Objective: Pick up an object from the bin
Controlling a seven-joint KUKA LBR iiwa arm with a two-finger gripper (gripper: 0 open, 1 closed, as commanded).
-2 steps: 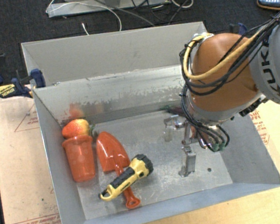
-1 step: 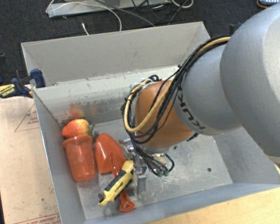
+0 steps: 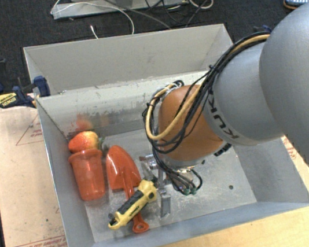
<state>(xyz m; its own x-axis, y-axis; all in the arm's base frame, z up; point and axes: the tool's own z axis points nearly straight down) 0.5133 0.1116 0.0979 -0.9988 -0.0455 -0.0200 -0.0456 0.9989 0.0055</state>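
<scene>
Four things lie in the left half of the bin [image 3: 225, 196] — a reddish-yellow fruit [image 3: 83, 141] against an orange cup [image 3: 90, 176], an orange scoop [image 3: 120, 169] beside them, and a yellow-and-black hand tool [image 3: 132, 206] slanting across the scoop's handle. My pincer [image 3: 157, 183] hangs low near the floor's middle, spread open and gripping nothing — the tool's right end lies just beside it.

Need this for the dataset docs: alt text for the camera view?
The arm's gripper is low in the grey bin, right beside a yellow-and-black tool that lies across an orange scoop. Left of them lie an orange cup and, at its far end, a red-and-yellow strawberry.
</scene>
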